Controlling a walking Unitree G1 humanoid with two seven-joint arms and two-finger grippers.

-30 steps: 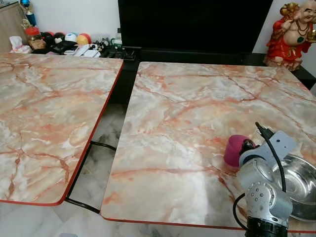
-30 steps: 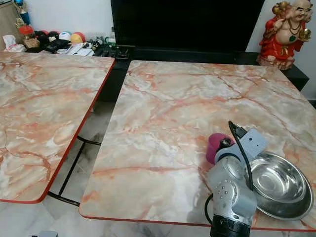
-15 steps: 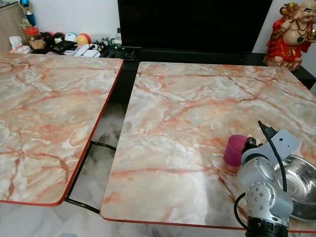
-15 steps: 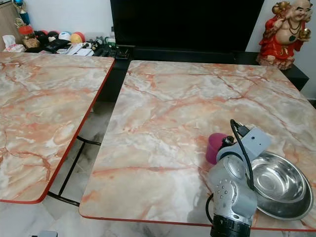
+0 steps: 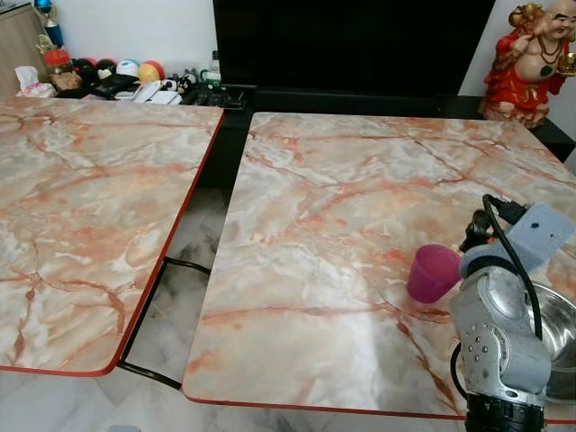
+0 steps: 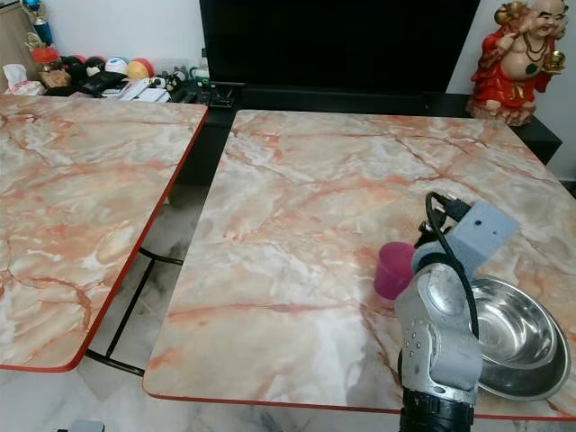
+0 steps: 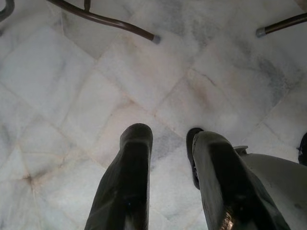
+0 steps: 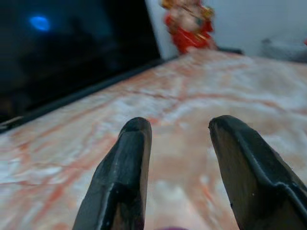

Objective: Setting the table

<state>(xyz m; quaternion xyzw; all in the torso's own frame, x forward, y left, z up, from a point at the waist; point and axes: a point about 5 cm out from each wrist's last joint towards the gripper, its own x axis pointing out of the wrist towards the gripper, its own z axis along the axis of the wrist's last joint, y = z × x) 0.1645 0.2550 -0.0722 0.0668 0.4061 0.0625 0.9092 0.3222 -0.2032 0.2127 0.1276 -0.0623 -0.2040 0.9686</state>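
Note:
A pink plastic cup (image 5: 432, 272) stands upright on the right marble table (image 5: 342, 198), near its front right part. A steel bowl (image 6: 515, 335) rests just right of the cup at the table's front edge. My right arm (image 5: 500, 324) reaches up over that edge between cup and bowl, its wrist beside the cup. In the right wrist view my right gripper (image 8: 177, 127) is open over the tabletop, nothing between its fingers (image 8: 125, 163). My left gripper (image 7: 168, 136) hangs open above the marble floor.
A second marble table (image 5: 81, 198) stands to the left, with a floor gap and a black metal frame (image 5: 148, 306) between the two. Behind are a dark TV screen (image 5: 351, 45), a red statue (image 5: 531, 63) and shelf clutter (image 5: 117, 76).
My right wrist has drawn back to the right, away from the pink cup. The cup now shows whole and stands free. The bowl has not moved.

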